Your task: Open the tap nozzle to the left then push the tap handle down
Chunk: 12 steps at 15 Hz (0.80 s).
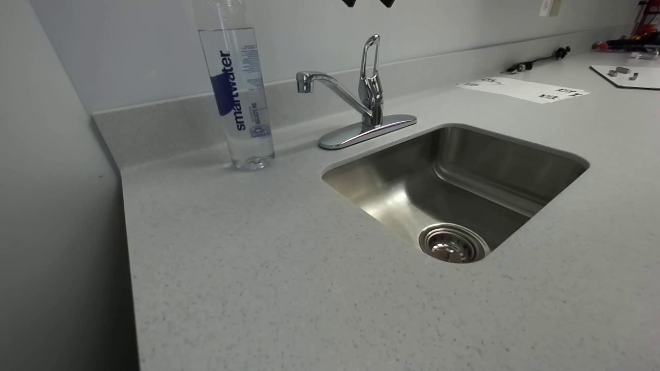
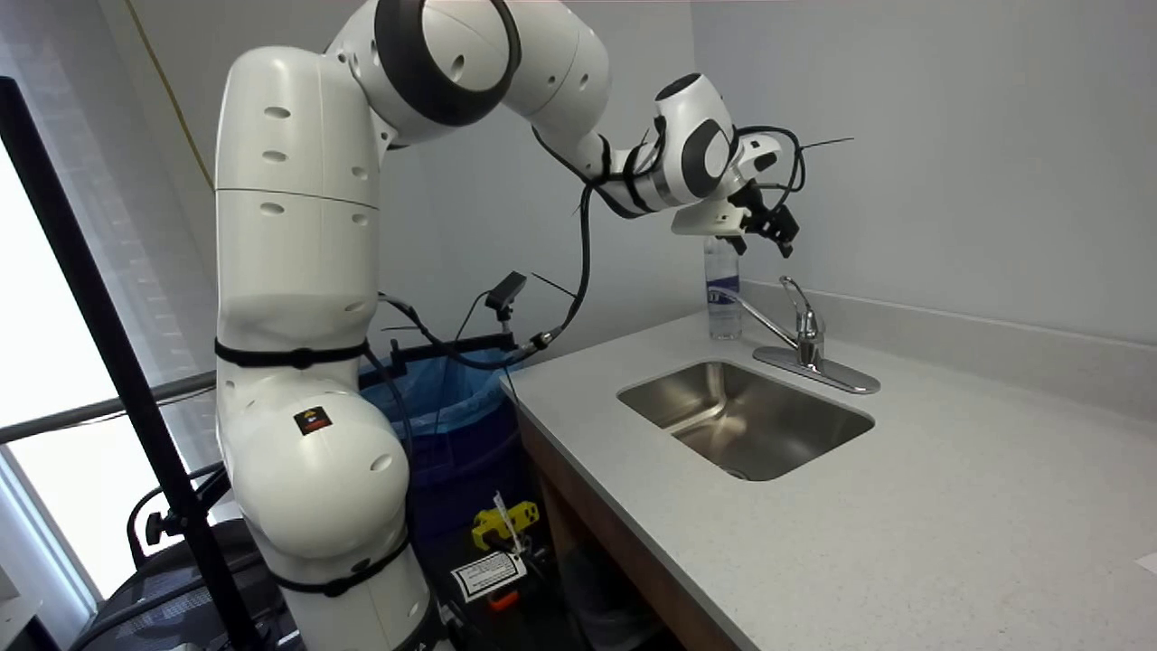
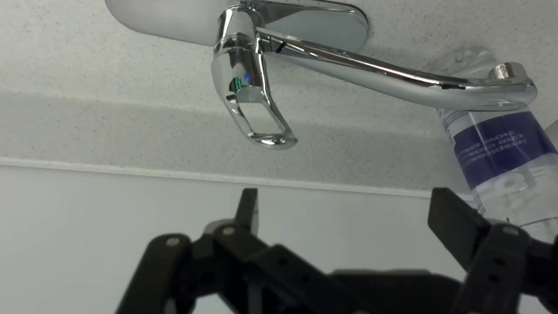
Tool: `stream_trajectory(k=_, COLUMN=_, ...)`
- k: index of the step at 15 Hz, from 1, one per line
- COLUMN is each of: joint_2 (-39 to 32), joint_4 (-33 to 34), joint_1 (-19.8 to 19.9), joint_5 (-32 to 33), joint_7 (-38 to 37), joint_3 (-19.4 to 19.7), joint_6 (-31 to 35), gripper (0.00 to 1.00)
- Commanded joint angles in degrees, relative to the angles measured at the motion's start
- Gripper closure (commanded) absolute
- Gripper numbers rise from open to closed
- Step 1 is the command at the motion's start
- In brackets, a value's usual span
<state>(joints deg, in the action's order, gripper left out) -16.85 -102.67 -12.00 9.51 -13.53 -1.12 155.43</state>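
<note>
hand [image 3: 345, 211] is spread wide. i'm above the tap handle [image 1: 370, 87], clear of it. handle stands upright on its column [image 1: 377, 110]. tap nozzle [image 1: 339, 89] runs roughly along the base plate [image 1: 343, 136], tip out past the plate's end toward the upright water bottle [image 1: 238, 98]; an exterior view shows a gap between tip and bottle, while in my wrist view the two overlap. bottle stands on the tabletop [image 1: 258, 268], sink [image 1: 492, 157] set in just beside the base plate.
</note>
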Motion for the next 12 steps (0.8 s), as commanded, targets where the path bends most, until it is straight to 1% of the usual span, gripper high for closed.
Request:
stream_trajectory(k=1, joint_2=-0.9, joint_4=-0.5, joint_1=0.3, joint_5=0.2, joint_7=-0.6, joint_3=0.3, joint_6=2.7, gripper=0.0)
stream_trajectory(k=12, joint_2=-3.4, joint_4=-0.4, joint_1=-0.5, joint_5=0.4, joint_7=-0.8, joint_3=0.7, joint_6=3.4, gripper=0.0)
